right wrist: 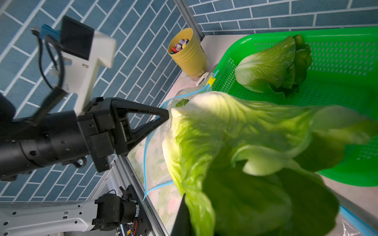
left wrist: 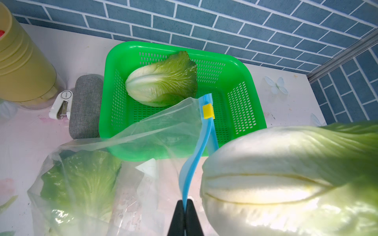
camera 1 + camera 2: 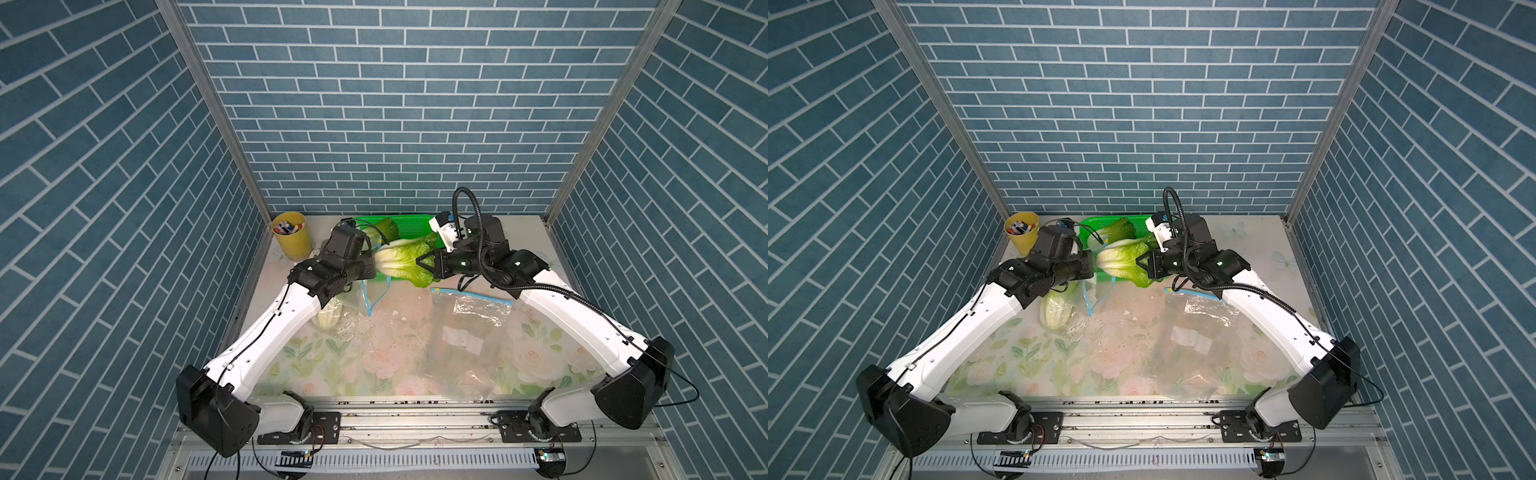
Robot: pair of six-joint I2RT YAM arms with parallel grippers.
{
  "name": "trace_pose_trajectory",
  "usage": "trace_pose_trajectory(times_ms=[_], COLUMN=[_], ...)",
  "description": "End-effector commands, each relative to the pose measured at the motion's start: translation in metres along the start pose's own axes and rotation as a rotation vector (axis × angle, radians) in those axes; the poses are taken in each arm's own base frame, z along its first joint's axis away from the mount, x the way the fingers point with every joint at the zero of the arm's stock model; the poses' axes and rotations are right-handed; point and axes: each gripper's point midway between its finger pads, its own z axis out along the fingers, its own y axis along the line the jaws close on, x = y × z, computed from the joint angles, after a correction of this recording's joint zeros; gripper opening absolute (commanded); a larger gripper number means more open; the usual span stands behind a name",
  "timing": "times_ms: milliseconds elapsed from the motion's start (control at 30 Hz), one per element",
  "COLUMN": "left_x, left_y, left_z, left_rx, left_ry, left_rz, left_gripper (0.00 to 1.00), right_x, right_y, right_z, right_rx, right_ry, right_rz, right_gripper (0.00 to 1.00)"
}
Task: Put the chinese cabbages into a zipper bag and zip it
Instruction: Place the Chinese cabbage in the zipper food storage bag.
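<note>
My right gripper (image 3: 424, 264) (image 1: 190, 220) is shut on the leafy end of one chinese cabbage (image 3: 401, 257) (image 1: 245, 153), which hangs in the air with its white stem end toward the left arm. My left gripper (image 2: 185, 204) (image 3: 372, 266) is shut on the blue zipper strip (image 2: 196, 151) of a clear zipper bag, holding its mouth up. The bag's yellow slider (image 2: 208, 111) sits at the far end of the strip. A second cabbage (image 2: 81, 179) (image 3: 1054, 311) lies inside that bag under the left arm. A third cabbage (image 2: 163, 81) (image 3: 386, 228) rests in the green basket (image 2: 235, 67).
Another clear zipper bag (image 3: 465, 340) lies flat on the flowered table to the right. A yellow cup (image 3: 292, 235) of pens stands at the back left corner. Beside it are a grey pad (image 2: 86, 106) and a small white clip (image 2: 61, 104). Brick-patterned walls close in three sides.
</note>
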Motion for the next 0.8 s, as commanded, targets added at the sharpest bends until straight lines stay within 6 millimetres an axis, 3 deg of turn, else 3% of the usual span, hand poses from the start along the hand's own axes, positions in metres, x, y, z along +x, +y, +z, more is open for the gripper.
trace_pose_trajectory(times_ms=[0,433,767], left_x=[-0.007,-0.012,-0.015], left_y=[0.006,-0.002,-0.004], left_z=[-0.012,-0.014,-0.021], left_rx=[-0.021,0.018,0.037], left_ry=[-0.026,-0.029,-0.049], left_rz=[0.01,0.013,0.004], left_gripper=[0.0,0.0,0.0], right_x=[-0.002,0.007,0.019], right_y=[0.004,0.046,0.037], right_z=[-0.014,-0.012,0.003], right_rx=[0.038,-0.042,0.013], right_ry=[-0.015,0.042,0.122], right_rz=[-0.09,-0.243,-0.285], right_gripper=[0.0,0.0,0.0])
